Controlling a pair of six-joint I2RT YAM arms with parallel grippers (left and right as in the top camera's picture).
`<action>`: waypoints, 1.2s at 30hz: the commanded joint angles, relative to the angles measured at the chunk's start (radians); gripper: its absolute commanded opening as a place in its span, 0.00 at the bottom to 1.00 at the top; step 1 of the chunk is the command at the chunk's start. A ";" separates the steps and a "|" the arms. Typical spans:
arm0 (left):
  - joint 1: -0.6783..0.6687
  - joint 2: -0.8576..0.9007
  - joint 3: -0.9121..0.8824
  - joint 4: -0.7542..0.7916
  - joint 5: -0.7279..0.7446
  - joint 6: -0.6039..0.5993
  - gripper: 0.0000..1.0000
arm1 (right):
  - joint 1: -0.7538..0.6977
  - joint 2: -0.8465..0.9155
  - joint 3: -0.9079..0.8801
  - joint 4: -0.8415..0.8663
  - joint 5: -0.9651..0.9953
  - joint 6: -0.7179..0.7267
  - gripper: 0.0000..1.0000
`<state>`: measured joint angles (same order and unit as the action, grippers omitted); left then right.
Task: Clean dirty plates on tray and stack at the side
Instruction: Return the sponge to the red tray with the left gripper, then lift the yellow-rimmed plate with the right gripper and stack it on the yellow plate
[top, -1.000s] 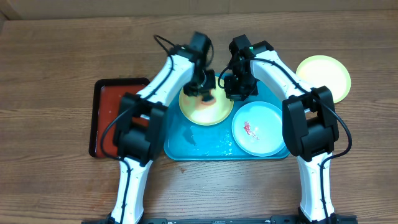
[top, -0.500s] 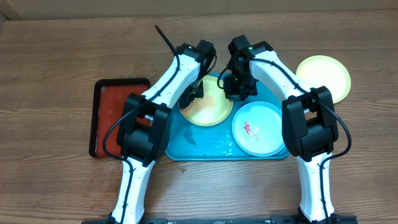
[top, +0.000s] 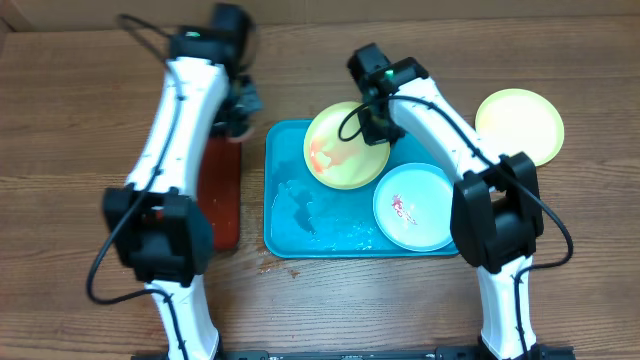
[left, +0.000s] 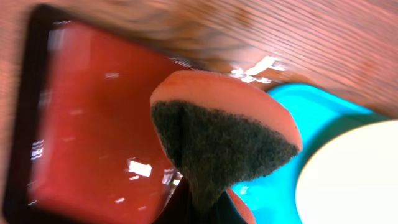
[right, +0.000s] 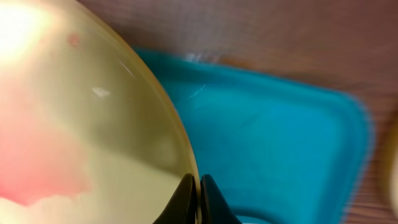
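My right gripper (top: 374, 122) is shut on the rim of a yellow-green plate (top: 344, 146) and holds it tilted above the turquoise tray (top: 300, 215); the plate has an orange smear. In the right wrist view the jaws (right: 198, 186) pinch the plate's rim (right: 93, 137) over the tray (right: 273, 137). A white plate (top: 415, 205) with a red smear lies on the tray's right part. A second yellow-green plate (top: 520, 125) lies on the table to the right. My left gripper (top: 238, 112) is shut on an orange sponge (left: 224, 134) with a dark scrub side, above the dark red tray (left: 93, 124).
The black-rimmed dark red tray (top: 222, 195) lies left of the turquoise tray, partly under my left arm. The turquoise tray's floor looks wet. A cardboard edge runs along the table's back.
My left gripper has swung with the sponge from the plate to the left, over the red tray. My right gripper has lifted and tilted the yellow-green plate.
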<state>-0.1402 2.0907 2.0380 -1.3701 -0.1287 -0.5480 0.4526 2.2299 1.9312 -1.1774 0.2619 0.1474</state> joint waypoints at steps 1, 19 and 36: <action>0.068 -0.007 -0.027 -0.018 0.022 0.002 0.04 | 0.078 -0.099 0.051 0.013 0.341 -0.041 0.04; 0.161 -0.006 -0.296 0.119 0.017 0.006 0.04 | 0.430 -0.121 0.053 0.050 1.159 -0.443 0.04; 0.172 -0.006 -0.296 0.114 0.027 0.010 0.04 | 0.220 -0.135 0.063 0.087 0.489 -0.285 0.04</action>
<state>0.0269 2.0815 1.7519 -1.2556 -0.1078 -0.5476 0.7940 2.1403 1.9621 -1.0985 0.9520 -0.2726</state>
